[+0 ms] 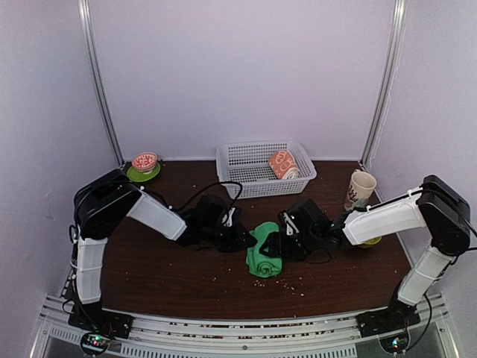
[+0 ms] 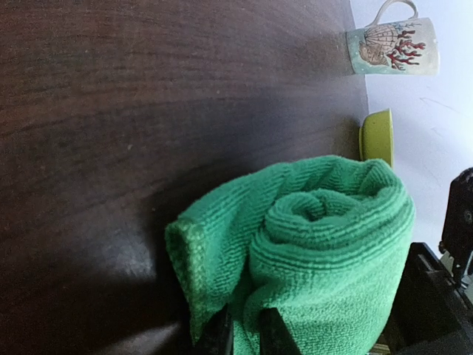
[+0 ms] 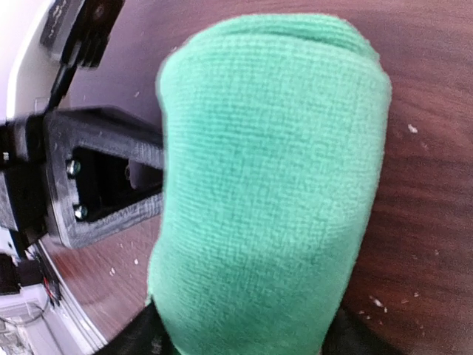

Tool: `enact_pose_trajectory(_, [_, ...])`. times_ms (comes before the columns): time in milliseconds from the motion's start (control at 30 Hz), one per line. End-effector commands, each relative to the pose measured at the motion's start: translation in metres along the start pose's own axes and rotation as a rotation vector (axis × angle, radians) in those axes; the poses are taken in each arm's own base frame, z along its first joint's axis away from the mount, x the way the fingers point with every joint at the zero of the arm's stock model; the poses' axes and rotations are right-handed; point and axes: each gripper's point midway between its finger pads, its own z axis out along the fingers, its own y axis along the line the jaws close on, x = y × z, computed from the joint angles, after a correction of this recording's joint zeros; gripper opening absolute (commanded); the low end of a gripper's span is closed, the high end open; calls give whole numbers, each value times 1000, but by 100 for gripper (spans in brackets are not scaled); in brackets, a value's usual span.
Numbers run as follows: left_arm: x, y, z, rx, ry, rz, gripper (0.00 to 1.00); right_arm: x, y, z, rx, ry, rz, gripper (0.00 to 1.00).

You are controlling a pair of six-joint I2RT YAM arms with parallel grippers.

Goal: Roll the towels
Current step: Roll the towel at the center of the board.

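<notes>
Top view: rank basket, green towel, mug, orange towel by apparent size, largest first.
1. basket, clearly largest
2. green towel
3. mug and orange towel look about alike, so they are not ranked. The orange towel lies rolled in the basket, partly hidden by its wall.

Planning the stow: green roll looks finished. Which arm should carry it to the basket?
Right, probably. The right gripper straddles the whole green towel roll. The left gripper only pinches an edge fold, so lifting there could unroll it.
</notes>
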Motion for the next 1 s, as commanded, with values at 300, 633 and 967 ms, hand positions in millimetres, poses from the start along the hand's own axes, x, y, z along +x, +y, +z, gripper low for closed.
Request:
enact_pose_trajectory(300, [8,-7,-45,-60,-31,39,15,-3,-7,-4,352,85,-272,30])
enact_pose_trajectory(633, [-3,-32,-53,17,-82,76,15,-5,-34,-8,635,152,-461,28])
enact_pose_trajectory(967, [-25,-79,-44,176,-98,149,16,-5,-27,1,620,133,-449,31])
